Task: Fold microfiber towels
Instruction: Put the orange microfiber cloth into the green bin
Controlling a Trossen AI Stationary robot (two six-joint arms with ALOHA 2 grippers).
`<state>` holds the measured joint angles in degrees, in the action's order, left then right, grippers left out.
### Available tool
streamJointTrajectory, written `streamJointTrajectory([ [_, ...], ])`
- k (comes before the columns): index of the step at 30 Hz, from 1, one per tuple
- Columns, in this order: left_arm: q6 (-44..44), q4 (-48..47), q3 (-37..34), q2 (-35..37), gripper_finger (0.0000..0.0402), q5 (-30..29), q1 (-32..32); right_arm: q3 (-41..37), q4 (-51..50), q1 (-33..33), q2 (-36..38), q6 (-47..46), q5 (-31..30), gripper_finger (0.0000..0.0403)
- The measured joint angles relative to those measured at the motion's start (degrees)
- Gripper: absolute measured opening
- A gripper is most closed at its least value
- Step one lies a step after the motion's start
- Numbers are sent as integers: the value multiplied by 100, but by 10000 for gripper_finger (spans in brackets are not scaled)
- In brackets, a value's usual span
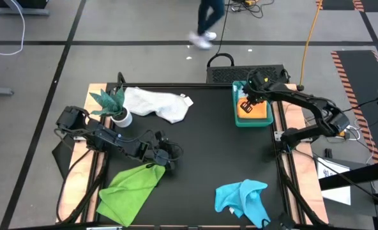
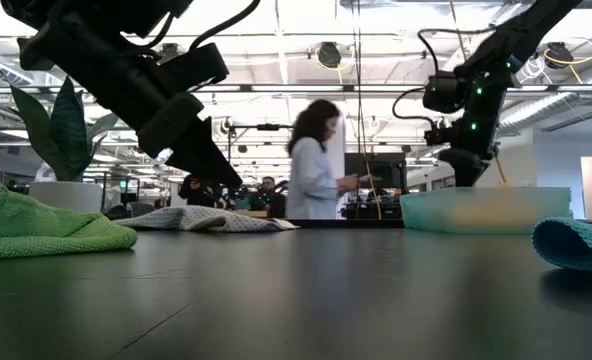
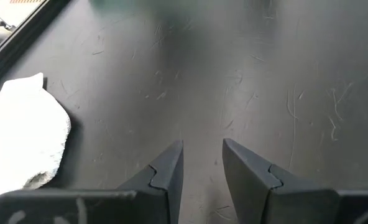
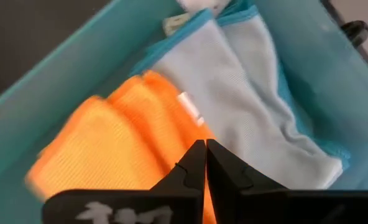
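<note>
A teal tray [image 1: 237, 119] at the table's far right holds a folded orange towel [image 4: 109, 155] and a pale blue towel [image 4: 246, 106] side by side. My right gripper [image 4: 206, 155] hangs shut over the orange towel's edge, inside the tray. My left gripper [image 3: 202, 155] stands open a little above the bare table, beside a corner of the lime green towel [image 1: 131, 188], which lies crumpled at the near left. A white-grey towel [image 1: 157, 103] lies crumpled at the far side. A turquoise-blue towel [image 1: 243, 198] is bunched up near the front edge. My right gripper points steeply down into the tray with nothing showing between its shut fingers. Whether its tips touch the orange towel [image 4: 171, 134], I cannot tell.
A small green plant in a white pot [image 1: 115, 108] stands at the far left beside the white-grey towel. The table's middle [image 1: 202, 147] is bare dark surface. Beyond the far edge a person [image 2: 311, 165] stands in the room, and cables lie on the floor.
</note>
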<state>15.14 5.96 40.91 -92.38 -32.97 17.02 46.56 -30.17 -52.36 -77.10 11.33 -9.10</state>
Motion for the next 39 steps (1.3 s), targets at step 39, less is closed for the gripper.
streamJointTrajectory([
  [39,-192,332,0,-2,115,50,-48,-546,-502,320,636,689,1325,4],
])
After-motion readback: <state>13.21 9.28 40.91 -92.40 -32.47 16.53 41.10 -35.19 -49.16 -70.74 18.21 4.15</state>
